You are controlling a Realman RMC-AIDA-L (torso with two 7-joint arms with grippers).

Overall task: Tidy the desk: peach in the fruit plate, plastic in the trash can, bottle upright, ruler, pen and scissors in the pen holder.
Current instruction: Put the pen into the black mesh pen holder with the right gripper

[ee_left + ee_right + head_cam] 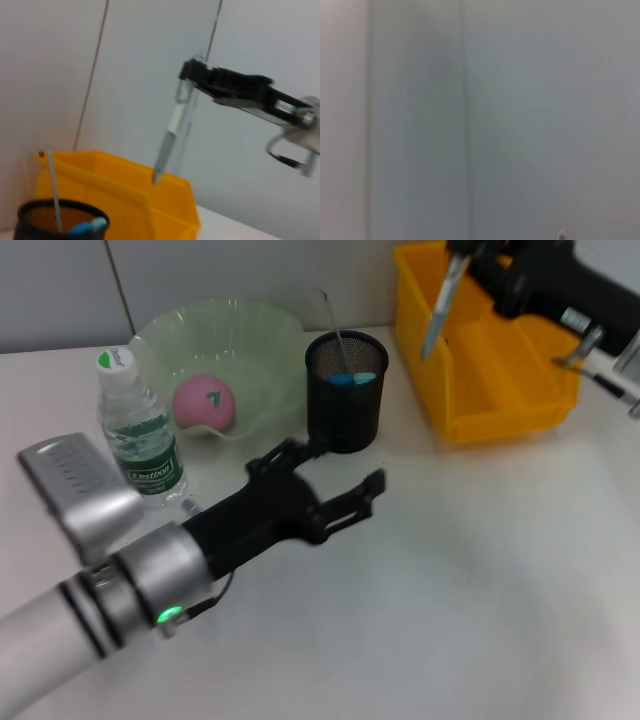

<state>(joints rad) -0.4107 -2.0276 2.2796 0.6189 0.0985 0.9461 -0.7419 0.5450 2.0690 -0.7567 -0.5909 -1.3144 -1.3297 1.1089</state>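
My right gripper (462,252) is shut on the top of a white and grey pen, which hangs tilted above the yellow trash can (500,400). The left wrist view shows the same gripper (192,75) and pen (172,130). My left gripper (345,466) hovers open and empty just in front of the black mesh pen holder (345,390). A thin stick and a blue item stand in that holder. The pink peach (205,403) lies in the green fruit plate (265,340). The bottle (140,430) stands upright. The bottle and the trash can are plastic.
White desk surface spreads in front of and to the right of the left arm. A grey tiled wall runs behind the desk. The right wrist view shows only that wall.
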